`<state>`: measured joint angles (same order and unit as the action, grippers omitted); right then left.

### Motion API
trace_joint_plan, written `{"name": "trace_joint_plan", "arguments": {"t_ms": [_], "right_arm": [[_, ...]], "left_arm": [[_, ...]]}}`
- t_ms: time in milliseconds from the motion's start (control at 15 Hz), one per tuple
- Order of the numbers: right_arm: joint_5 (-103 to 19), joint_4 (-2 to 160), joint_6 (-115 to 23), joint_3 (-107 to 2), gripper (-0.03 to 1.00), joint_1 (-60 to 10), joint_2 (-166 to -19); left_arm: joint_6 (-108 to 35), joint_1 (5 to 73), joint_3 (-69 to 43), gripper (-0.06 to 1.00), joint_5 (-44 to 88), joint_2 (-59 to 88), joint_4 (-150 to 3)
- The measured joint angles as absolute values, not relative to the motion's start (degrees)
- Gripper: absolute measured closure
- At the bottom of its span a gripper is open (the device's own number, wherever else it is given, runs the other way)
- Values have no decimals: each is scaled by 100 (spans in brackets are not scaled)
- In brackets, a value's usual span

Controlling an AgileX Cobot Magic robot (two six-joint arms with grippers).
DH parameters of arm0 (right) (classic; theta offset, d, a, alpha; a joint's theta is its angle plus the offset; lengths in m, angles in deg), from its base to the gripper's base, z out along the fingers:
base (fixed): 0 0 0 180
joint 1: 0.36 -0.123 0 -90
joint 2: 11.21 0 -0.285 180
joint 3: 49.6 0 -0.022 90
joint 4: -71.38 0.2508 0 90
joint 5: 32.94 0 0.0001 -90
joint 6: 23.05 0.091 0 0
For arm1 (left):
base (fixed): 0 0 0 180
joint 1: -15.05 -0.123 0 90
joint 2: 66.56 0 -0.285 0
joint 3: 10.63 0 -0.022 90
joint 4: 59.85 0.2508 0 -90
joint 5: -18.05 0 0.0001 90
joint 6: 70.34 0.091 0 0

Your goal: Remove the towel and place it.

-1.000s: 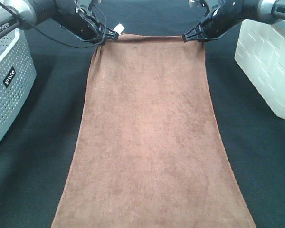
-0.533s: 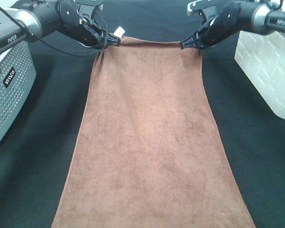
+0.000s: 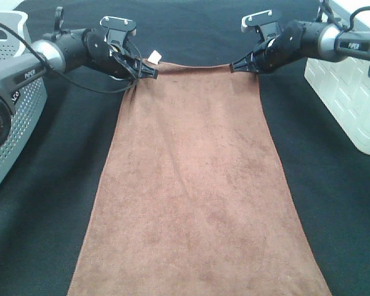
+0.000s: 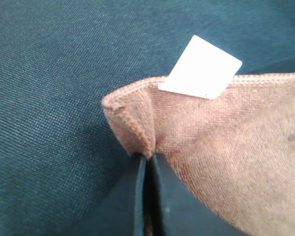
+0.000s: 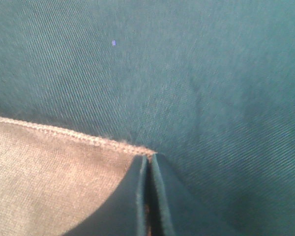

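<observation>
I see the brown terry towel [image 3: 194,185] lying flat but for its raised far end, long down the middle of the frame on the black-covered surface [image 3: 49,203], widening toward the bottom edge, its small white tag [image 3: 154,58] sticking up at the upper-left corner. My left tool [image 3: 155,71] is clamped on that tagged corner and my right tool [image 3: 234,65] is clamped on the upper-right corner. Black cloth lies open along both long edges, out to the grey perforated basket [image 3: 12,123] at far left and the white bin [image 3: 348,86] at far right.
</observation>
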<state>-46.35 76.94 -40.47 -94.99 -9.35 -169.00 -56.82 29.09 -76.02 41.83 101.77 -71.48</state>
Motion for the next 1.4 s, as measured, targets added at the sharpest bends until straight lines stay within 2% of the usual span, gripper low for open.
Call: {"name": "trace_joint_plan", "arguments": {"t_ms": [267,400,467,600,667,733,867,1000,1067,1400], "right_arm": [[-4474,7941,-4047,-9499,97,-935,-16969],[-4474,7958,-4047,-9499,87,-935,-16969],[-4400,7963,-4047,-9499,78,-935,-16969],[-4256,7963,-4047,-9499,63,-924,-16969],[-4193,7963,-4047,-9499,60,-901,-16969],[-4193,7963,-4047,-9499,58,-878,-16969],[-4193,7963,-4047,-9499,56,-861,-16969],[-4188,7963,-4041,-9499,53,-861,-16969],[-4193,7986,-3967,-9499,45,-861,-16969],[-4193,7998,-3841,-9499,42,-861,-16969]], "left_arm": [[-5676,2909,-7602,94,3919,10372,-7222],[-5676,2909,-7602,91,3793,10378,-7228],[-5676,2909,-7602,87,3644,10378,-7234],[-5676,2909,-7602,73,3455,10378,-7234],[-5676,2909,-7602,65,3438,10378,-7234],[-5676,2909,-7602,51,3438,10378,-7234],[-5676,2909,-7602,40,3432,10378,-7234],[-5676,2909,-7602,38,3426,10378,-7194],[-5762,2840,-7602,37,3358,10378,-7085],[-5963,2685,-7613,37,3283,10475,-7079]]}}
